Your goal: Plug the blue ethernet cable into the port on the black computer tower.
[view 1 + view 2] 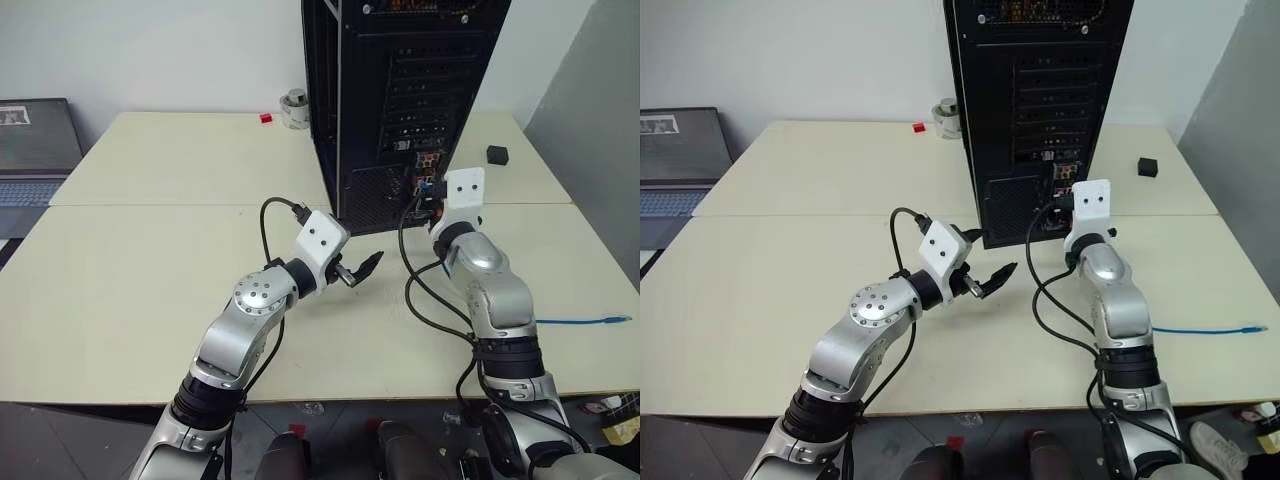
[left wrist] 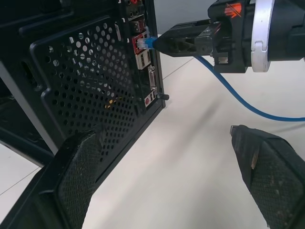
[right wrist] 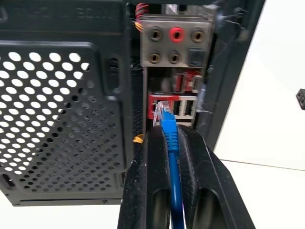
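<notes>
The black computer tower [image 1: 400, 100] stands upright at the back of the table, rear panel facing me. My right gripper [image 3: 170, 131] is shut on the blue ethernet cable [image 3: 170, 143] just behind its clear plug. The plug tip sits at the red-framed port [image 2: 138, 39] in the connector cluster; I cannot tell how deep it sits. The cable trails back across the table to its other end [image 1: 612, 320] at the right edge. My left gripper [image 1: 358, 270] hangs open and empty in front of the tower's lower vent grille [image 2: 90, 86], left of the right gripper.
A grey laptop [image 1: 35, 150] lies at the far left. A small black cube [image 1: 497, 154] sits right of the tower; a red piece [image 1: 265, 118] and a pale round object [image 1: 294, 108] lie behind its left side. A grey panel [image 1: 600, 150] bounds the right.
</notes>
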{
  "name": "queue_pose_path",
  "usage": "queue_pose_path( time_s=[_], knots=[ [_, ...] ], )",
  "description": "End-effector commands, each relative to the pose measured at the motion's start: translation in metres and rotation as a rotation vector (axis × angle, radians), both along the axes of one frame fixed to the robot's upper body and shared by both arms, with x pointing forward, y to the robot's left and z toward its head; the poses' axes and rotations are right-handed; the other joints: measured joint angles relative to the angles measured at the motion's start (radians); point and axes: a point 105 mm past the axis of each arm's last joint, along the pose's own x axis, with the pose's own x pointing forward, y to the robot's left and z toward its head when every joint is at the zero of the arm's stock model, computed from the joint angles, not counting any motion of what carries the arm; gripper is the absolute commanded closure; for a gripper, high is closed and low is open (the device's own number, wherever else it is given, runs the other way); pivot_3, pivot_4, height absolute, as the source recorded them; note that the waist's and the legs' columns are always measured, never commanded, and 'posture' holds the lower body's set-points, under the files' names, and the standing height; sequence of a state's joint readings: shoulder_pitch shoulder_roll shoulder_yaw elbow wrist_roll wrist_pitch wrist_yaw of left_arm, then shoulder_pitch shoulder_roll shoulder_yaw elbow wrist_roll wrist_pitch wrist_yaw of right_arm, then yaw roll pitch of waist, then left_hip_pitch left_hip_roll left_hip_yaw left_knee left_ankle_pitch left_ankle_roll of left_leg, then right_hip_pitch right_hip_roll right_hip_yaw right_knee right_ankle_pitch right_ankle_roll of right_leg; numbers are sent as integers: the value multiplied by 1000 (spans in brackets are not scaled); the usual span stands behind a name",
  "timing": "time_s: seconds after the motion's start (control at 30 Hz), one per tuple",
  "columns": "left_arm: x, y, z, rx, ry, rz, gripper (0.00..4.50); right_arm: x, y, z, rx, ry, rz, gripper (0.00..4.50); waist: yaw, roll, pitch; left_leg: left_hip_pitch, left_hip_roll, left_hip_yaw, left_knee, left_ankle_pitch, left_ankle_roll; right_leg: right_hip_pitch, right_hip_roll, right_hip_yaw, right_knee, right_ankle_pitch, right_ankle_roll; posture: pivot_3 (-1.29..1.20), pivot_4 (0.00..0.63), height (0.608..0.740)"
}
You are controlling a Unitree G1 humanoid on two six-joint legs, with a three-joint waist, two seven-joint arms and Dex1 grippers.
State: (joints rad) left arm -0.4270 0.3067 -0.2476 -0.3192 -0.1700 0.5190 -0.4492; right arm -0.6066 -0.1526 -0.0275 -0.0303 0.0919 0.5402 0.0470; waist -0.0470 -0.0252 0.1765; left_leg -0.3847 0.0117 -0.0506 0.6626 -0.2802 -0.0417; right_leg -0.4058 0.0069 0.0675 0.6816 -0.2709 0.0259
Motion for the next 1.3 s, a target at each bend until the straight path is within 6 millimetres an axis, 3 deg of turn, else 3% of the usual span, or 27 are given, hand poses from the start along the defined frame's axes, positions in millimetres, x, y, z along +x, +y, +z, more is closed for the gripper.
queue_pose_path(
  time_s=[0.03,0.4,0.6,0.97,1.3],
  knots=[
    [0,0,15,-17,-60,-1,52,-3,12,22,-22,-84,46,4500,-2,0,0,0,0,0,0,0,0,0,0,0,0,0,0,0,150,740],
    [0,0,14,-13,-60,1,52,-6,19,27,-64,-100,57,4500,-6,0,0,0,0,0,0,0,0,0,0,1,0,0,0,0,150,740],
    [1,0,14,-11,-61,0,52,-2,13,22,-76,-79,21,4500,-8,0,0,0,0,0,0,0,0,0,0,0,0,0,0,0,150,740],
    [1,-1,15,-12,-60,-2,52,4,-5,11,63,2,-77,4500,-6,0,0,0,0,0,0,0,0,0,0,1,0,0,0,0,150,740],
    [2,-1,15,-7,-61,-4,52,4,0,17,93,-7,-89,4500,-2,0,0,0,-1,0,0,0,0,0,0,0,0,0,0,0,150,740]
  ],
)
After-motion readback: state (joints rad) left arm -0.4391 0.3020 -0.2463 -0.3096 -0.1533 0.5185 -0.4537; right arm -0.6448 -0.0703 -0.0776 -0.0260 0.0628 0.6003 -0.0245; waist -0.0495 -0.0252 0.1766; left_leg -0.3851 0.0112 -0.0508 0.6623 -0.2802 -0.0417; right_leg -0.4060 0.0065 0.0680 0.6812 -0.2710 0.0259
